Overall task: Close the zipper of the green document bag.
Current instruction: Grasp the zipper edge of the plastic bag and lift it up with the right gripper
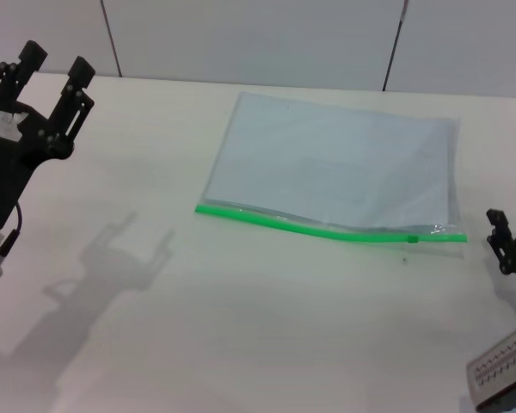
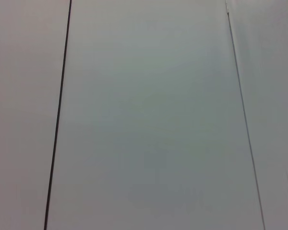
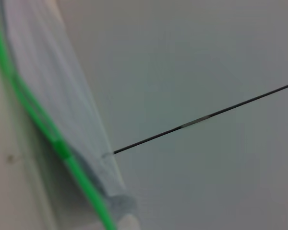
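1. Green document bag (image 1: 327, 163) lies flat on table (image 1: 241, 344), centre-right, zipper (image 1: 327, 230) along its near edge.
2. Slider tab (image 1: 412, 238) sits near right end; looks thin, light, slippery, so likely slides if pulled unpinned.
3. Left gripper (image 1: 56, 73) raised far left, fingers wide, empty.
4. Right gripper (image 1: 509, 243) just right of bag; fingers open.
5. Judgement: pin 1 corner, pinch tab.

A pale bench (image 1: 241, 344) fills most of the frame; grey wall panels (image 1: 249, 39) with dark seams run across the top.
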Action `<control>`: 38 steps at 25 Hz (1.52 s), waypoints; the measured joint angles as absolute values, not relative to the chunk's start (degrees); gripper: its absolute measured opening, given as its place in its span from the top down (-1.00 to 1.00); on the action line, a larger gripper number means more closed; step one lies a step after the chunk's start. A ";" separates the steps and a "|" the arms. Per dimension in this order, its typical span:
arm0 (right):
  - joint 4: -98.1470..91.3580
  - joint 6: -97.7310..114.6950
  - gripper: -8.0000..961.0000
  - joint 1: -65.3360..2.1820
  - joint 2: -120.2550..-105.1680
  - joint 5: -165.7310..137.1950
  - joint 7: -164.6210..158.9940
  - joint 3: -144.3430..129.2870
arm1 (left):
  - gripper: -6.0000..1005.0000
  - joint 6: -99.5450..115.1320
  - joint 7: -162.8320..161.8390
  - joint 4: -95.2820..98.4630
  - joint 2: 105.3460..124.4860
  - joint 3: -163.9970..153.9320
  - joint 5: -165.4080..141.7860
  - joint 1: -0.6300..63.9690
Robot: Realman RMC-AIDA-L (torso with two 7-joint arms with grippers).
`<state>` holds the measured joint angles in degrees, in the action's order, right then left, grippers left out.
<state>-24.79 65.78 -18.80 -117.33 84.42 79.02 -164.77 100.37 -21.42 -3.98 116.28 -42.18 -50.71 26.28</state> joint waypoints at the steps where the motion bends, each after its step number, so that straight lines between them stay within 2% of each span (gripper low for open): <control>1: -24.79 65.14 -0.55 -18.76 -117.33 84.40 79.50 -164.80 | -0.26 100.37 -21.42 -3.98 116.28 -42.18 -50.71 26.28; 16: -29.10 58.27 -0.55 -19.76 -117.34 79.43 83.55 -164.80 | -0.25 100.12 -21.26 -4.08 116.37 -42.10 -50.71 26.36; 37: -28.65 52.99 -0.55 -25.96 -117.10 82.54 83.42 -164.60 | -0.23 99.84 -21.53 -4.22 116.37 -42.46 -50.76 26.74; 38: -28.67 52.99 -0.50 -26.14 -117.15 82.45 83.52 -164.70 | -0.23 99.84 -21.53 -4.22 116.37 -42.45 -50.76 26.74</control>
<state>-28.67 52.99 -26.14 -117.15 82.45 83.52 -164.70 99.84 -21.53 -4.22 116.37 -42.45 -50.76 26.74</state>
